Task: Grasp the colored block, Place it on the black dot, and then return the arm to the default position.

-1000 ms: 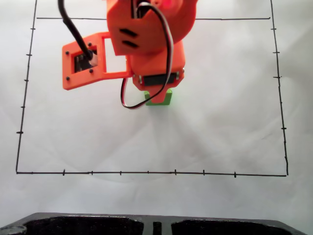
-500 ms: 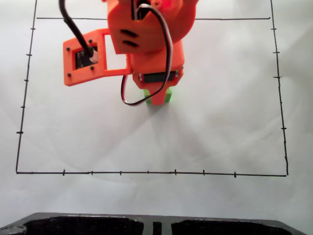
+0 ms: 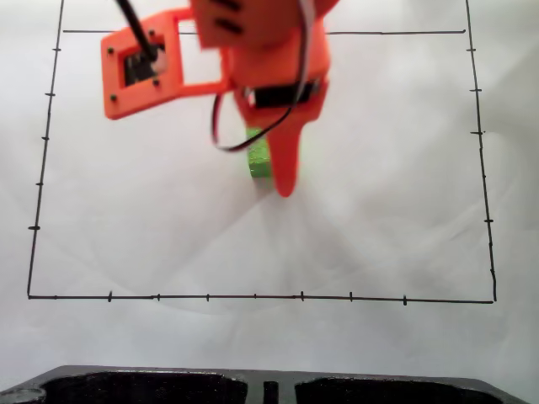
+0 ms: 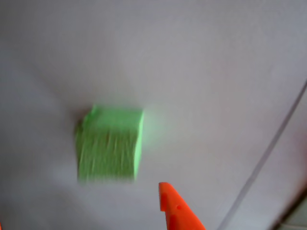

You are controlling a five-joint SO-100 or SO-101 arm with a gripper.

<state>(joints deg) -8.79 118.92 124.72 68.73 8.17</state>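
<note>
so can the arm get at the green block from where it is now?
Probably yes. The green block sits alone on the white paper, nothing around it. The gripper hangs right beside it in the fixed view, with one orange fingertip apart from the block in the wrist view.

Arm [image 3: 265, 59]: matt orange printed plastic, faint layer lines; wires glossy-sheathed. Colored block [image 4: 109, 143]: bright green, foam-like, top streaky and rough through motion blur. White paper [image 3: 387, 210] underneath was matt and slightly creased.

In the fixed view the colored block [image 3: 257, 156] lies on the paper [image 3: 387, 219], just left of the gripper [image 3: 285, 181].
</note>
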